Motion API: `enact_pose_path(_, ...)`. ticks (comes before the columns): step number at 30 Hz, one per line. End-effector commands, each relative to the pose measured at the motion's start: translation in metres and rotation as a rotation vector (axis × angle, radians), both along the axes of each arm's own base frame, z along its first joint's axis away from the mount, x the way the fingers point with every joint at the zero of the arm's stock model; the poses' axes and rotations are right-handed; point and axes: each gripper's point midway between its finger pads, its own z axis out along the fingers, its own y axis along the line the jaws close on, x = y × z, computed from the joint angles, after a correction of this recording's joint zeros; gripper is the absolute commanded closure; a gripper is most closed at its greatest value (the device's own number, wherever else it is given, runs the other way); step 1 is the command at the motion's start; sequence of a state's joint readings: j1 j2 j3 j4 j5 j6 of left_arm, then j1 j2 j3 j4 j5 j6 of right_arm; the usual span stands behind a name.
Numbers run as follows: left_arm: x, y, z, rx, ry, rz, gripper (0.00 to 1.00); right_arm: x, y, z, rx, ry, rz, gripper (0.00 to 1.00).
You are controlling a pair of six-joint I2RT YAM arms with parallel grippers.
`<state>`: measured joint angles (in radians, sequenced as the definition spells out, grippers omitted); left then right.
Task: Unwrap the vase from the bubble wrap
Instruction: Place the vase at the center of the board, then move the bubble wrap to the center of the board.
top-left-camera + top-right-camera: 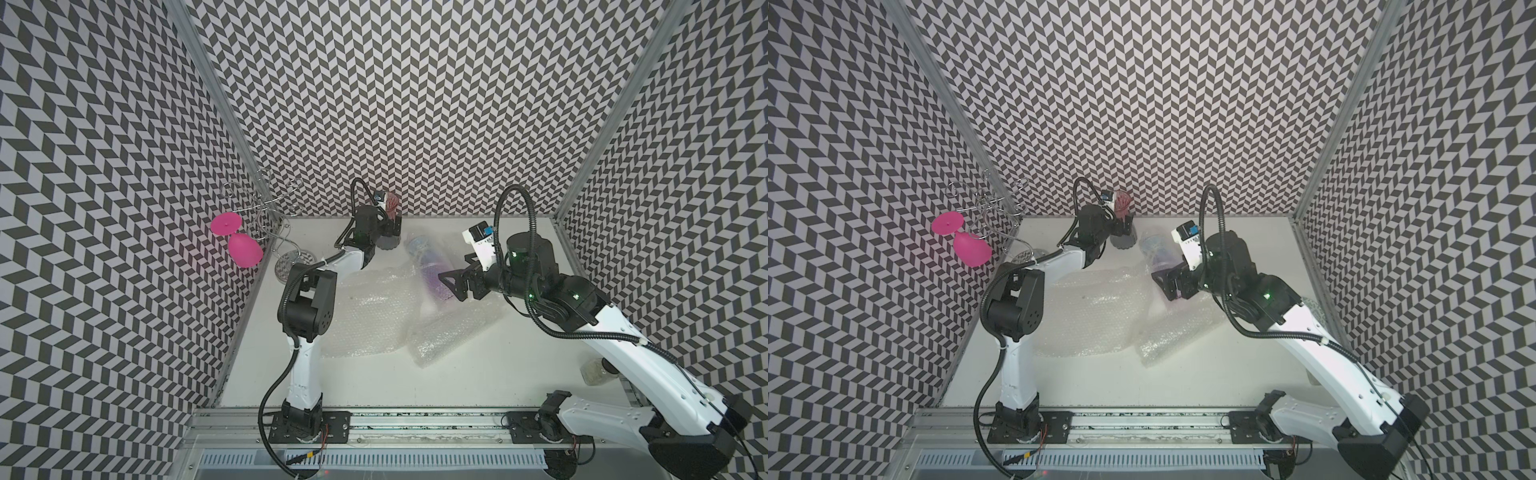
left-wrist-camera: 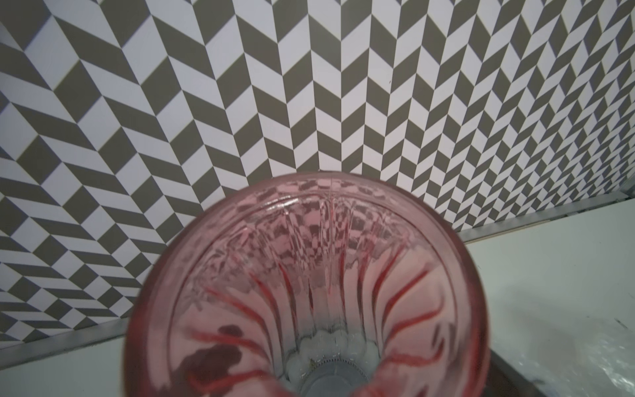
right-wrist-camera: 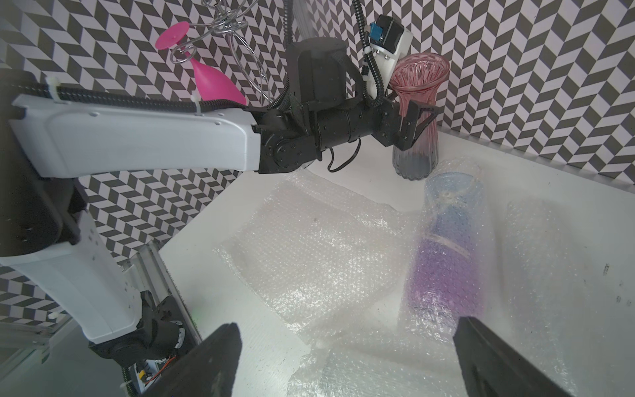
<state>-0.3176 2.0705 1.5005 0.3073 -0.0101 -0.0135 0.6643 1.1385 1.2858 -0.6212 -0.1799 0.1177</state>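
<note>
**Right gripper nearest the wrapped vase, jaws wide**

In both top views the pink vase (image 1: 392,203) stands upright, and the left gripper (image 1: 390,231) straddles its waist. The wrapped vase (image 1: 428,262) lies on its side just beside the pink vase. Its long axis runs away from the pink vase toward my right gripper (image 1: 454,269), which hangs at the end farthest from the pink vase. Loose bubble wrap (image 1: 365,307) lies on my side of the pink vase.

The left wrist view shows only the pink vase's mouth and no fingers.

In the right wrist view the right gripper's fingers (image 3: 220,357) stand wide apart with nothing between them. The wrapped vase lies just ahead of them, purple end toward the jaws and blue mouth end toward the pink vase. One left finger crosses in front of the pink vase and the other is hidden. I cannot tell whether that gripper pinches the pink vase or stands free of it.

The right arm is clearly the nearer one. It faces almost along the vase's axis, so I judge it must turn across that axis or pinch a loose flap.
</note>
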Motion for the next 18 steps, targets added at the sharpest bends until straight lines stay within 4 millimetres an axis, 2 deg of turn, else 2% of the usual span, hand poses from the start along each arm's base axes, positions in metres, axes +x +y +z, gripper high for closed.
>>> enact_pose_path(1, -0.021, 0.006, 0.014, 0.001, 0.051, 0.008, 0.00, -0.006, -0.004, 0.024, 0.069, -0.059, -0.001, 0.01)
enact_pose_path(4, -0.038, 0.013, 0.021, 0.009, 0.069, 0.014, 0.00, -0.008, -0.009, 0.025, 0.065, -0.072, -0.011, 0.01)
enact_pose_path(7, -0.062, 0.021, 0.042, 0.020, 0.044, 0.046, 0.00, -0.005, -0.017, 0.019, 0.043, -0.058, -0.062, 0.01)
enact_pose_path(10, -0.083, 0.019, 0.065, 0.020, 0.035, 0.063, 0.00, 0.002, -0.024, 0.000, 0.016, -0.017, -0.128, 0.01)
enact_pose_path(12, -0.092, 0.016, 0.067, -0.010, 0.087, 0.093, 0.00, 0.005, -0.022, -0.011, 0.016, 0.011, -0.141, 0.01)
enact_pose_path(14, -0.103, 0.014, 0.055, -0.078, 0.183, 0.128, 0.00, 0.007, -0.020, -0.017, 0.026, 0.031, -0.149, 0.01)
enact_pose_path(18, -0.134, -0.006, -0.003, -0.222, 0.434, 0.090, 0.00, 0.015, -0.021, -0.029, 0.018, 0.051, -0.186, 0.01)
